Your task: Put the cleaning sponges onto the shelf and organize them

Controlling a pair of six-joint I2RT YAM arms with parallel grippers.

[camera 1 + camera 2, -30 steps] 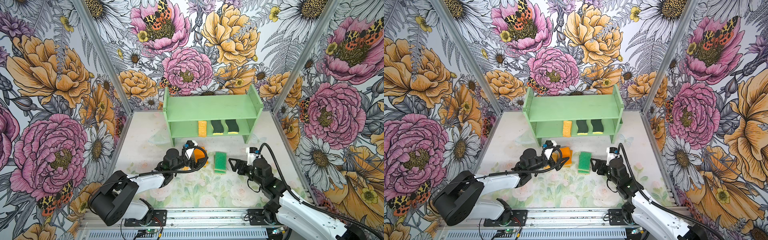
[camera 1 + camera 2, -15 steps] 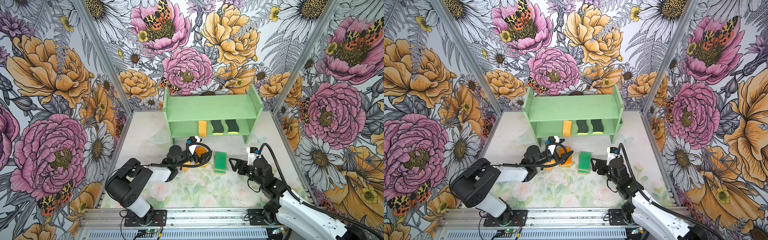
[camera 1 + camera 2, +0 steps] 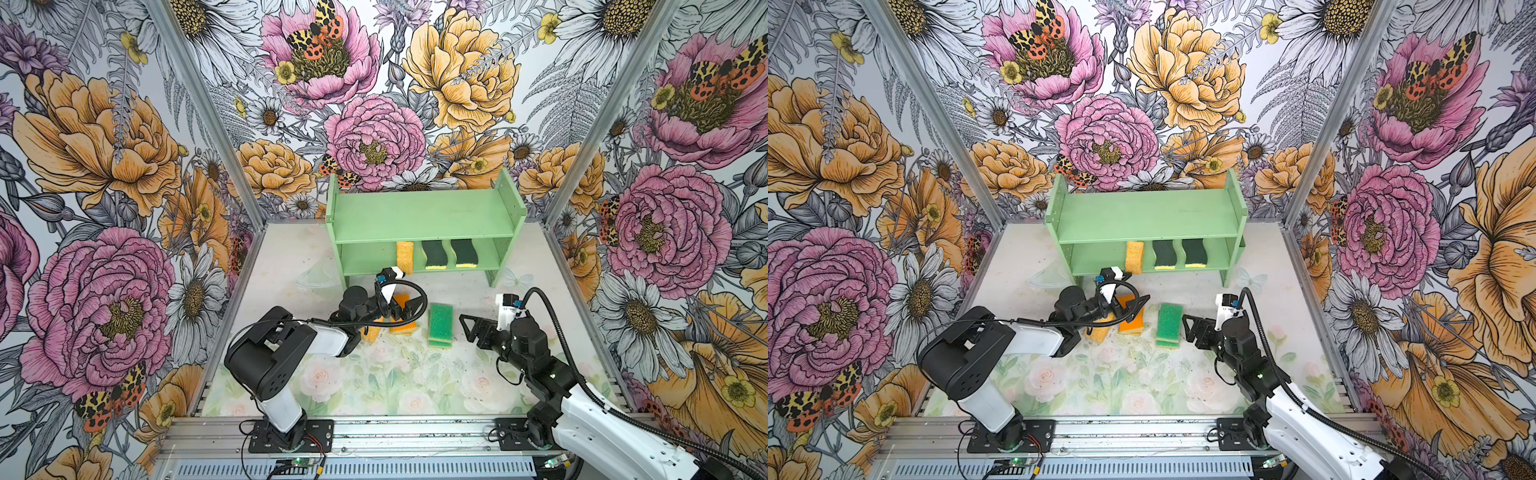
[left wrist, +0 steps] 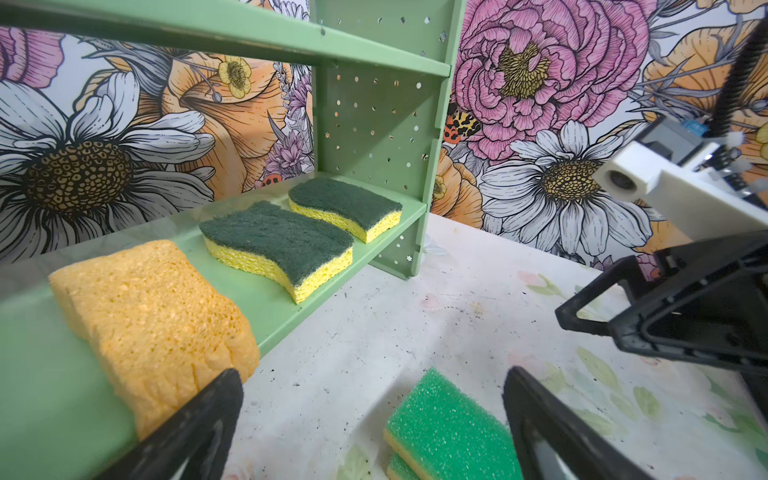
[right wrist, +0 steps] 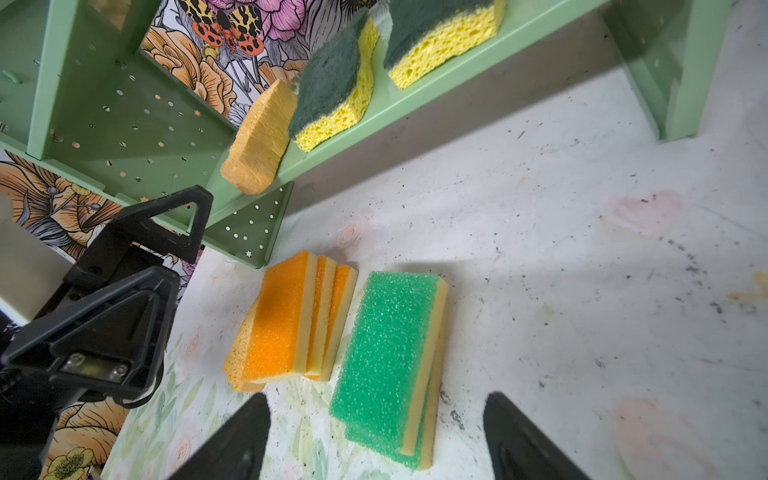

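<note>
Before the shelf [image 3: 424,216] the left gripper [image 3: 405,309] gapes empty, seemingly above the orange sponges [image 3: 402,300]. The right gripper [image 3: 465,328], also released, faces the green sponges [image 3: 440,318].

The left end effector [image 3: 409,309] has edged farther over the orange-topped sponges [image 3: 404,329] as its elbow swung inward.

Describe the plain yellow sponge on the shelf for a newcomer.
Find the pale green two-tier wooden shelf at the back. On its lower tier, the porous orange-yellow sponge lies leftmost of three. The two wavy sponges beside it have dark green tops; it has none.
</note>
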